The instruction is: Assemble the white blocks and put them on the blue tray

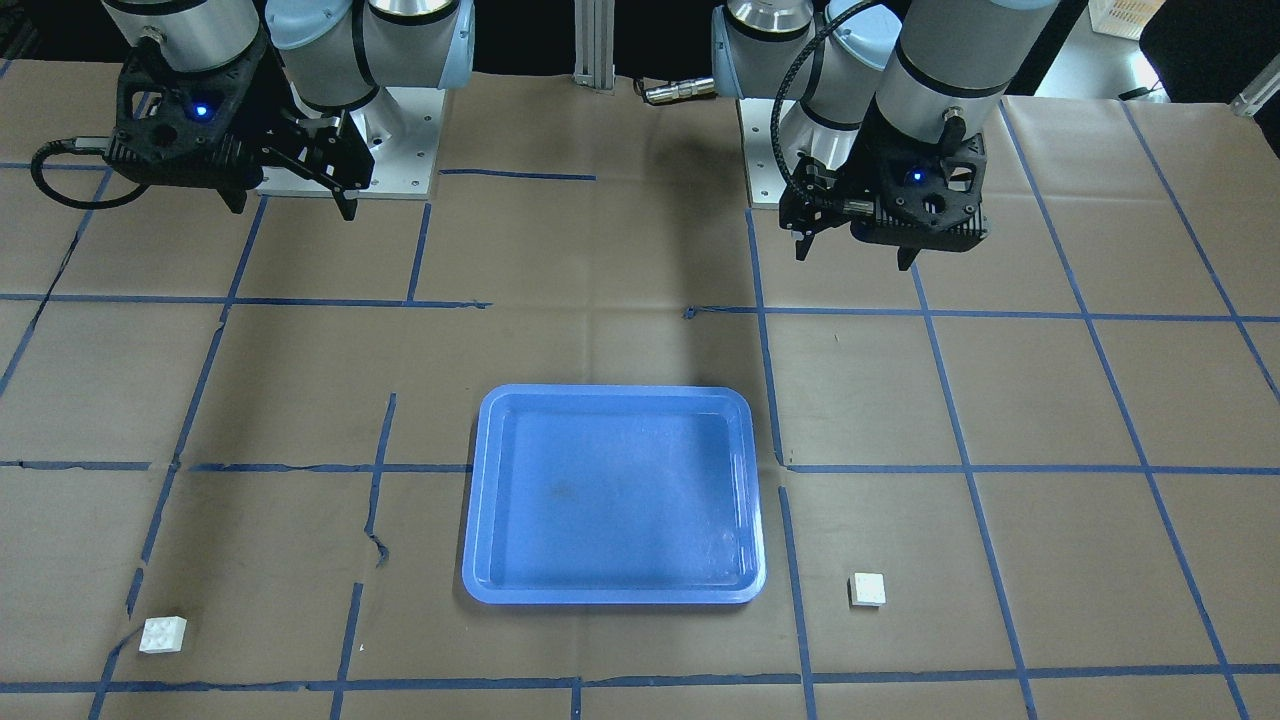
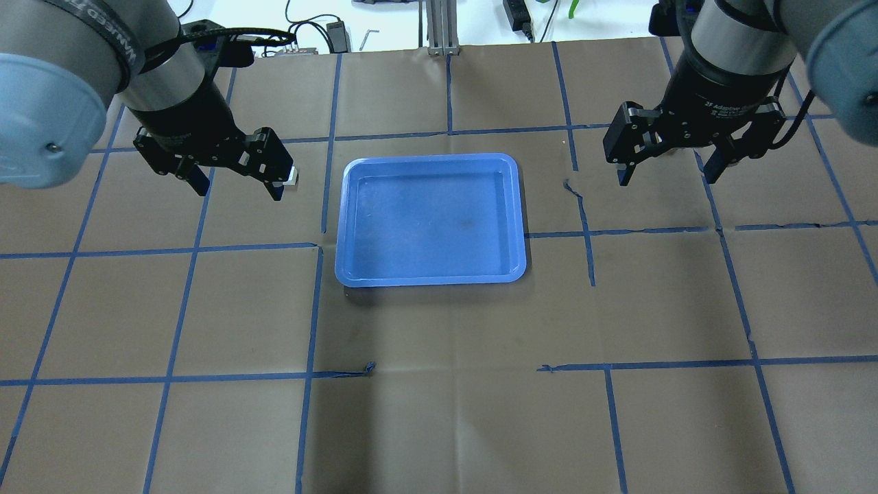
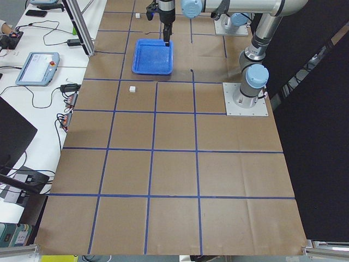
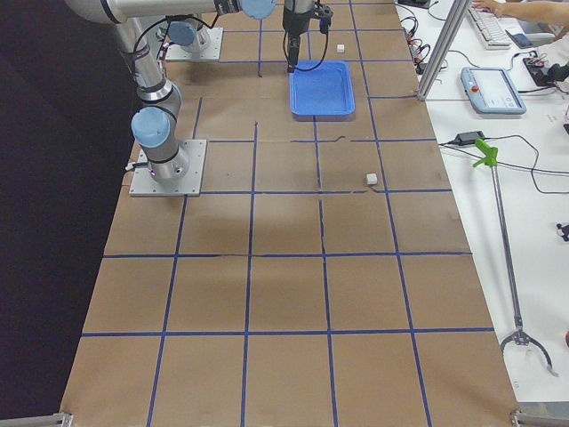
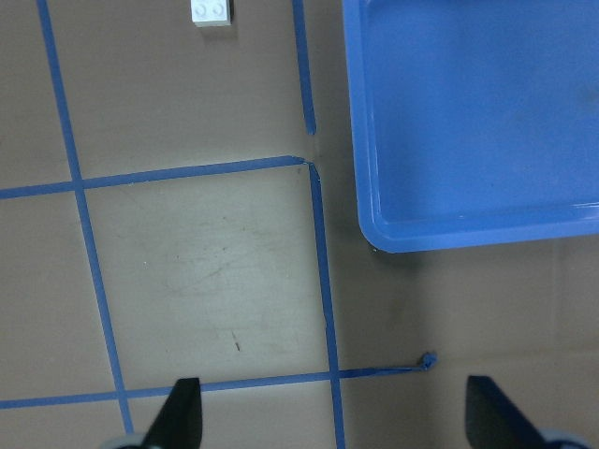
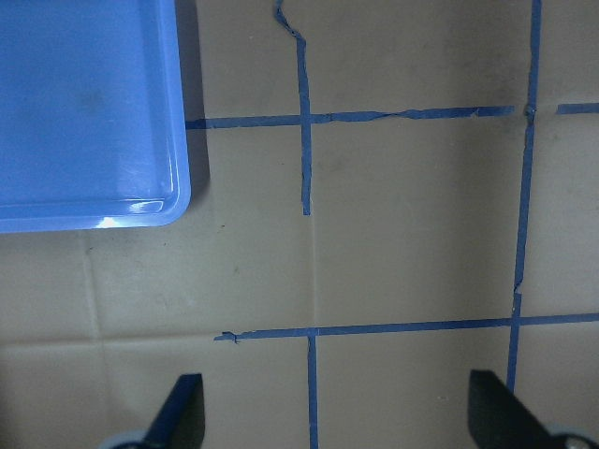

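The blue tray lies empty at the table's middle, also in the overhead view. One white block lies on the paper beside the tray on my left side. In the overhead view it peeks out behind a finger of my left gripper, and it shows at the top of the left wrist view. The other white block lies far out on my right side, hidden in the overhead view. My left gripper and right gripper hover open and empty above the table, on either side of the tray.
Brown paper with a grid of blue tape lines covers the table. The two arm bases stand at the robot's edge. Operator desks with a pendant and cables run along the far side.
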